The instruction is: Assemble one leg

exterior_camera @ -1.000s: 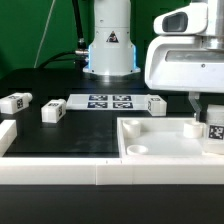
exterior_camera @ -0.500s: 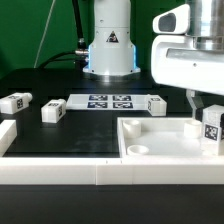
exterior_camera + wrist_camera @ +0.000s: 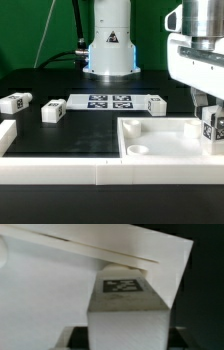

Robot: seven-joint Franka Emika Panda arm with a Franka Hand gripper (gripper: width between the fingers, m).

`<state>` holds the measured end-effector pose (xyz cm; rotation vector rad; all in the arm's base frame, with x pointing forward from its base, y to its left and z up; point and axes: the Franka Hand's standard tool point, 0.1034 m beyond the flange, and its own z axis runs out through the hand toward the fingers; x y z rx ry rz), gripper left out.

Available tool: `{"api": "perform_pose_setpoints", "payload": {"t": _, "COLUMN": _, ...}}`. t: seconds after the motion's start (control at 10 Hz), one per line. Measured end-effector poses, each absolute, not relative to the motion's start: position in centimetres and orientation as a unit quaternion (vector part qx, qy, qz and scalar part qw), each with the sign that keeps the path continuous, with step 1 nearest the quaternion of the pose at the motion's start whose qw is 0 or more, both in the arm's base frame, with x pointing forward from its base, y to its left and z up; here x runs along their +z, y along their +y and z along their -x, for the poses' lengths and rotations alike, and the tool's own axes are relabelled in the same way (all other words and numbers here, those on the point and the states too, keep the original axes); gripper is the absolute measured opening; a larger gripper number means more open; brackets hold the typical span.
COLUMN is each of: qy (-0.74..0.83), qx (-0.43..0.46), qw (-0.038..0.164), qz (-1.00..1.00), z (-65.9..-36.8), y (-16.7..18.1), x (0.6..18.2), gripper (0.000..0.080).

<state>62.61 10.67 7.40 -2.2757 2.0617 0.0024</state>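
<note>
My gripper (image 3: 207, 118) is shut on a white leg (image 3: 211, 128) with a black-and-white tag and holds it upright over the near right corner of the large white tray-like piece (image 3: 160, 140). In the wrist view the leg (image 3: 126, 308) runs out from between the jaws, tag face up, its far end at the tray's edge (image 3: 100, 255). Three other legs lie on the black table: one (image 3: 14, 102) at the exterior view's left, one (image 3: 52, 112) beside it, one (image 3: 155, 105) by the marker board.
The marker board (image 3: 110, 101) lies flat at the back centre, in front of the robot base (image 3: 110, 50). A white rail (image 3: 50, 170) runs along the front, with a white bracket (image 3: 6, 135) at the exterior view's left.
The gripper and the held leg have turned, staying at the tray's near right corner. The other legs have not moved.
</note>
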Motion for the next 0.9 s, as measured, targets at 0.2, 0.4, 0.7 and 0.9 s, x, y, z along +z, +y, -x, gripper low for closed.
{"api": "perform_pose_setpoints", "payload": {"t": 0.2, "qy": 0.729, "qx": -0.001, "qw": 0.037, "qz": 0.683, "z": -62.42, "y": 10.73, "x": 7.38, "gripper": 0.0290}}
{"api": "perform_pose_setpoints", "payload": {"t": 0.4, "qy": 0.804, "qx": 0.007, "qw": 0.037, "qz": 0.594, "z": -62.29, "y": 11.00, "x": 7.41, "gripper": 0.0290}}
{"api": "perform_pose_setpoints", "payload": {"t": 0.7, "qy": 0.829, "qx": 0.016, "qw": 0.044, "qz": 0.557, "z": -62.24, "y": 10.94, "x": 7.42, "gripper": 0.0290}}
{"api": "perform_pose_setpoints", "payload": {"t": 0.9, "qy": 0.826, "qx": 0.018, "qw": 0.045, "qz": 0.561, "z": -62.24, "y": 10.96, "x": 7.41, "gripper": 0.0291}}
